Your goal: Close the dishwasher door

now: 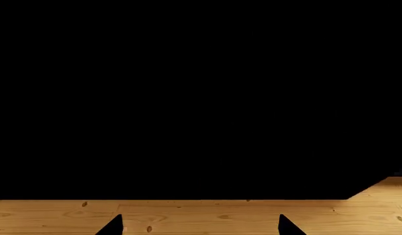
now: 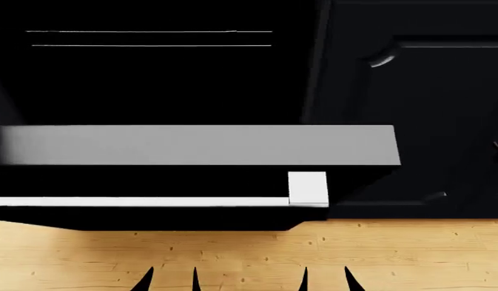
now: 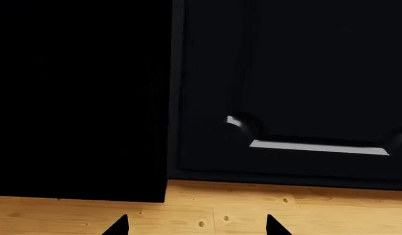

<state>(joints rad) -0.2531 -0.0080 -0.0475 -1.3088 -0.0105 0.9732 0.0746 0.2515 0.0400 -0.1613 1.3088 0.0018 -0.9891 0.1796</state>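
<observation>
The dishwasher door (image 2: 192, 145) hangs open and lies about level. Its grey inner face is up, with a thin pale edge strip (image 2: 135, 201) along its near edge and a white block (image 2: 307, 188) at the strip's right end. Behind it is the dark dishwasher interior (image 2: 151, 79). My left gripper (image 2: 169, 280) and right gripper (image 2: 326, 280) are low over the wooden floor, in front of and below the door, touching nothing. Both are open and empty in the wrist views, left (image 1: 201, 227) and right (image 3: 195, 227). A plain black surface (image 1: 187, 98) fills the left wrist view; which part it is I cannot tell.
A black cabinet door with a raised framed panel (image 2: 435, 109) stands right of the dishwasher; it also shows in the right wrist view (image 3: 305, 98) beside a plain black panel (image 3: 80, 98). Wooden floor (image 2: 394, 254) runs along the front.
</observation>
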